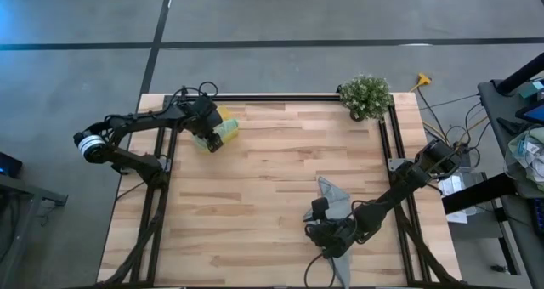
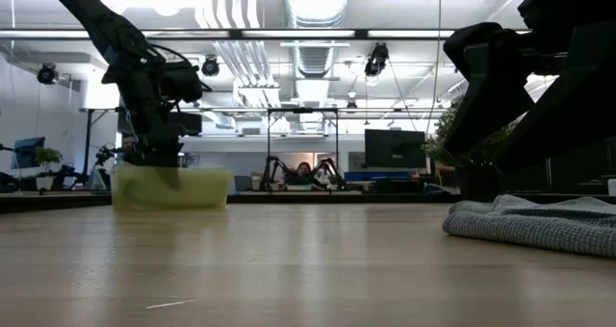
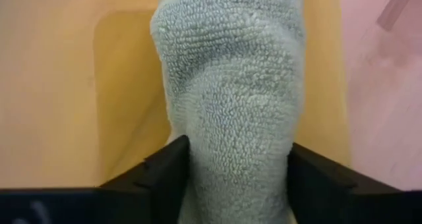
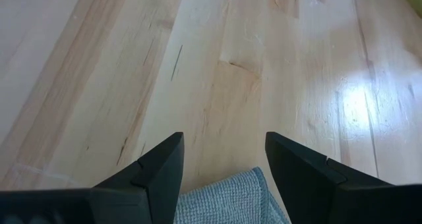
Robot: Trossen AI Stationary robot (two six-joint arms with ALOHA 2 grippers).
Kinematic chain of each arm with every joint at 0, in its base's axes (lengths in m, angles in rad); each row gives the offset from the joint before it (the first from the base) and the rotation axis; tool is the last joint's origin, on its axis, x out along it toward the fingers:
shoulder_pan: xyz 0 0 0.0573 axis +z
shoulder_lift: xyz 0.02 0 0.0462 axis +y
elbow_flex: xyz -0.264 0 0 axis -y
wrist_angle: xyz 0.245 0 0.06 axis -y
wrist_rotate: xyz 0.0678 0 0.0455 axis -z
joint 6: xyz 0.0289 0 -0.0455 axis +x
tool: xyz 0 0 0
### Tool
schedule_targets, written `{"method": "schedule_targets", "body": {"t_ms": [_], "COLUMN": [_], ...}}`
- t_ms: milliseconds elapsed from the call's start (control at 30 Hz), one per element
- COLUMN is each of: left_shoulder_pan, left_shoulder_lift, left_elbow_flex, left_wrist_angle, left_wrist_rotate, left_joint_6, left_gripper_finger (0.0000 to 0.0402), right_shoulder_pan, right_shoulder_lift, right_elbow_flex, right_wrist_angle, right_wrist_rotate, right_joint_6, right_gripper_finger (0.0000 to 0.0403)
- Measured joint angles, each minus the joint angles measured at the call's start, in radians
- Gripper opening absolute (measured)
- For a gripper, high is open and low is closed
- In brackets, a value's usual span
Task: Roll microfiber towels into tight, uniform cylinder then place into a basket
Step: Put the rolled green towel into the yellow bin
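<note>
Nearest, right claw [image 1: 327, 232] half open and holding nothing, poised low over the bench [image 1: 272, 178]. Directly beneath and just ahead of its tips, grey-blue towel [image 1: 333, 197] lying loose and rumpled, not yet rolled. Soft, light, limp; likely to sag and unroll if pinched at one spot. Best taken along an edge or corner for rolling, then across the middle of the roll for lifting.

Farther off, left claw [image 3: 239, 184] down inside the yellow basket [image 1: 223, 129], fingers [image 3: 158, 178] standing on either side of the light green towel [image 3: 231, 105], rolled and resting in the basket. Cannot tell for sure whether still pinching or just let go; the roll looks settled on the basket floor. Plush, grippy pile, unlikely to slip.

Count: two towels, one basket, two claws.
</note>
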Motion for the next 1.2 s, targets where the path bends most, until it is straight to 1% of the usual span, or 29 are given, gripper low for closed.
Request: {"method": "schedule_targets", "body": {"t_ms": [100, 233, 467, 733, 867, 933, 1000, 1067, 1200], "left_shoulder_pan": [0.0, 0.0, 0.001, 0.001, 0.001, 0.0, 0.0, 0.001, 0.001], "left_shoulder_lift": [0.0, 0.0, -0.013, -0.077, -0.122, -0.146, -0.162, -0.165, -0.137], "left_elbow_flex": [0.002, 0.011, 0.037, 0.121, 0.171, 0.187, 0.193, 0.191, 0.158], "left_wrist_angle": [-0.002, -0.002, -0.046, -0.174, -0.262, -0.307, -0.345, -0.405, -0.45], "left_wrist_rotate": [0.012, 0.016, 0.016, 0.01, -0.045, -0.126, -0.233, -0.298, -0.297], "left_joint_6": [0.0, 0.0, 0.002, 0.057, 0.083, 0.083, 0.077, 0.054, 0.026], "left_gripper_finger": [0.0247, 0.0275, 0.0281, 0.0281, 0.0281, 0.0281, 0.0279, 0.0272, 0.0241], "right_shoulder_pan": [0.0, 0.0, 0.0, 0.0, 0.0, 0.0, 0.0, 0.0, 0.0], "right_shoulder_lift": [0.0, 0.0, 0.0, 0.0, 0.0, 0.0, 0.0, 0.0, 0.0], "right_elbow_flex": [0.0, 0.0, 0.0, 0.0, 0.0, 0.0, 0.0, 0.0, 0.0], "right_wrist_angle": [0.0, 0.0, 0.0, -0.001, -0.002, -0.002, -0.002, -0.001, 0.002], "right_wrist_rotate": [0.0, 0.0, 0.0, 0.0, 0.0, 0.0, 0.0, 0.0, 0.0], "right_joint_6": [0.0, 0.005, 0.007, 0.007, 0.007, 0.007, 0.007, 0.007, 0.007], "right_gripper_finger": [0.0209, 0.0209, 0.0209, 0.0209, 0.0209, 0.0209, 0.0209, 0.0209, 0.0209]}}
